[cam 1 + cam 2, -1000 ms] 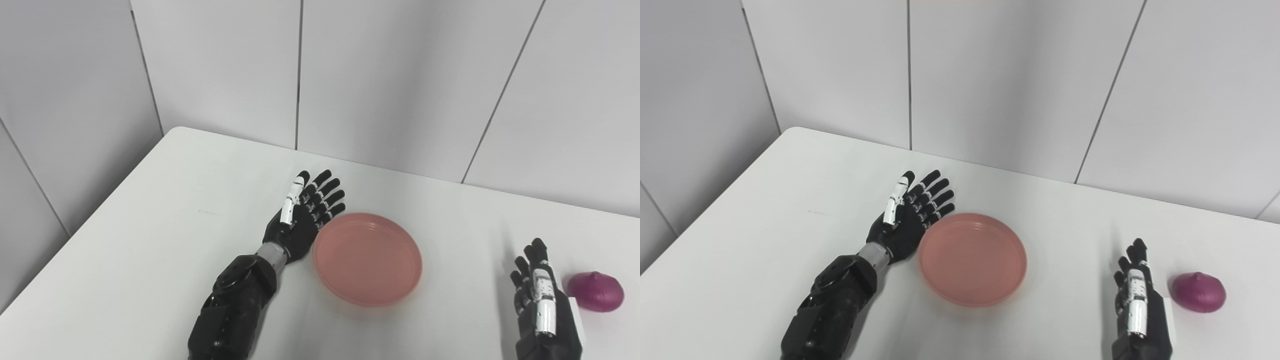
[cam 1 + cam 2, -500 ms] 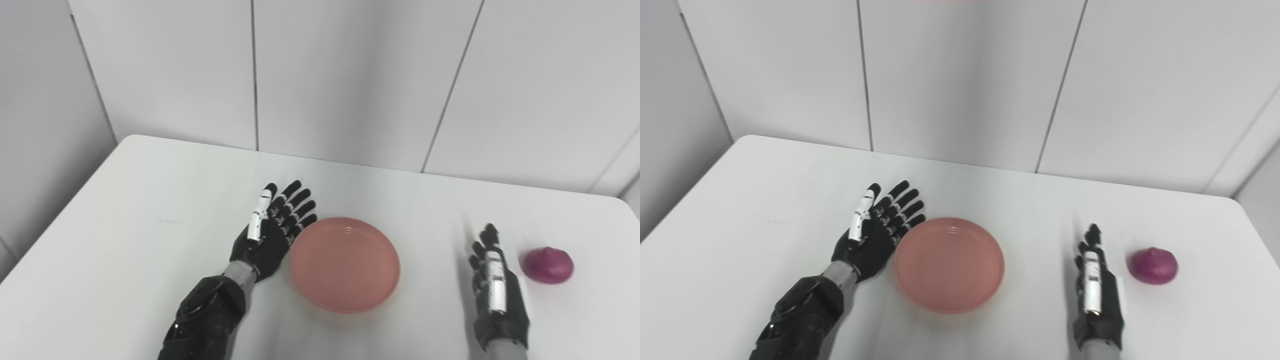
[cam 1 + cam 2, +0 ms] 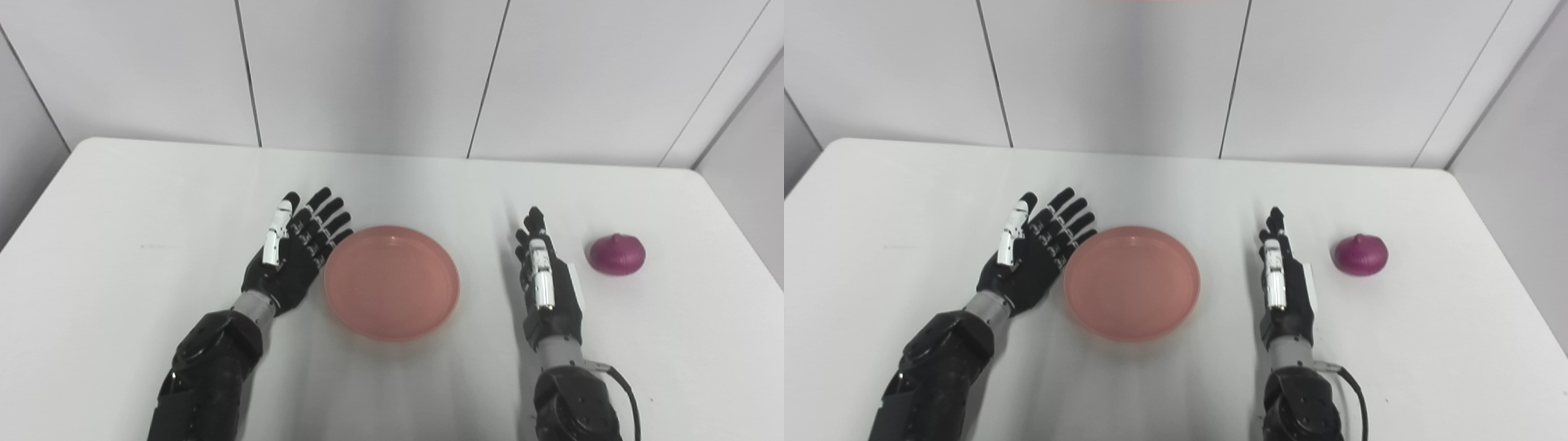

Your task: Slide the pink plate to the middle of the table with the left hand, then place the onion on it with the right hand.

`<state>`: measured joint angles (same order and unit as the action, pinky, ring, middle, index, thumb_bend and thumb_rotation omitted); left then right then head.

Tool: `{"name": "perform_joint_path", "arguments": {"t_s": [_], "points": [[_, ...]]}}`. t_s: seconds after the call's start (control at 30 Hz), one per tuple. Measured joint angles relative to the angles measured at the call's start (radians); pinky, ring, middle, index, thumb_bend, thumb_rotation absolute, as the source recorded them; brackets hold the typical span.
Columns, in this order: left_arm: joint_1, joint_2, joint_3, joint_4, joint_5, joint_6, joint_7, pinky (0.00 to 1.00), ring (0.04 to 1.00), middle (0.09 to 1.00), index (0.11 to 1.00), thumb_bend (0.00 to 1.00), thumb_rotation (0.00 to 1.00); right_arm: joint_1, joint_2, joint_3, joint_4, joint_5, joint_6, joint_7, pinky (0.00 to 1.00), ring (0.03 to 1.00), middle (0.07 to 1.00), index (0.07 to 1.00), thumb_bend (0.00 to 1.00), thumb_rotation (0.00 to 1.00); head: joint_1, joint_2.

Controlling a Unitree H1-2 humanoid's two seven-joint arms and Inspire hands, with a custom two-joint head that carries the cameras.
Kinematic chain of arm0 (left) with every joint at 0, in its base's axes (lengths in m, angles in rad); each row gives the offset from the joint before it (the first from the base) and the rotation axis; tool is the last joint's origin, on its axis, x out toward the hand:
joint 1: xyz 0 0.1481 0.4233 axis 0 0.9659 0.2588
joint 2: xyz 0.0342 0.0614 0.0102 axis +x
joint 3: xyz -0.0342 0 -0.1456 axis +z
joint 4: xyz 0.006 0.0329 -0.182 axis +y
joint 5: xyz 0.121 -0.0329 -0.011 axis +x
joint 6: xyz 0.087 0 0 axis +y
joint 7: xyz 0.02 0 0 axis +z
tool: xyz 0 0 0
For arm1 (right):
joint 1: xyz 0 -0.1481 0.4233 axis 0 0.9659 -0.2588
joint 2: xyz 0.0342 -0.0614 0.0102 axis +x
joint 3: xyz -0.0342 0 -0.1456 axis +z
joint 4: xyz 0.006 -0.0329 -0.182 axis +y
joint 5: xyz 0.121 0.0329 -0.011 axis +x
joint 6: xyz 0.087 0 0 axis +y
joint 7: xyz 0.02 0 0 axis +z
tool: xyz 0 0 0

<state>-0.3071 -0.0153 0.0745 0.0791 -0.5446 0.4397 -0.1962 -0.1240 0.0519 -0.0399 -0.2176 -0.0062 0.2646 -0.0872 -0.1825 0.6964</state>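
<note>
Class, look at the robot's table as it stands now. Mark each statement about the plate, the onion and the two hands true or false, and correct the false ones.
1. The pink plate has nothing on it. True.
2. The onion lies between the two hands. False: it lies on the table to the right of the right hand, apart from it.
3. The left hand is open, its fingers spread, beside the plate's left rim. True.
4. The right hand is closed around the onion. False: it is open and holds nothing.
5. The plate stands between the two hands. True.
</note>
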Motion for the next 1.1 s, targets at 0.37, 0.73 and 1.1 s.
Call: {"name": "perform_joint_path", "arguments": {"t_s": [0.37, 0.73, 1.1], "points": [[0.0, 0.0, -0.003, -0.001, -0.001, 0.002, -0.002, 0.95, 0.963, 0.969, 0.948, 0.42, 1.0, -0.008, 0.018, 0.006, -0.002, -0.015, 0.0, -0.014, 1.0, 0.987, 0.998, 1.0, 0.24, 1.0, -0.041, 0.014], [0.01, -0.001, -0.005, -0.006, -0.02, 0.002, -0.003, 0.94, 0.956, 0.965, 0.946, 0.42, 1.0, -0.01, 0.02, 0.006, -0.001, -0.02, 0.0, -0.024, 1.0, 0.981, 0.991, 0.993, 0.23, 1.0, -0.061, 0.009], [0.02, -0.016, -0.004, -0.019, -0.018, 0.002, 0.002, 0.95, 0.959, 0.964, 0.943, 0.43, 1.0, -0.009, 0.016, 0.006, -0.001, -0.018, 0.0, -0.022, 1.0, 0.979, 0.989, 0.99, 0.24, 1.0, -0.077, 0.006]]}}
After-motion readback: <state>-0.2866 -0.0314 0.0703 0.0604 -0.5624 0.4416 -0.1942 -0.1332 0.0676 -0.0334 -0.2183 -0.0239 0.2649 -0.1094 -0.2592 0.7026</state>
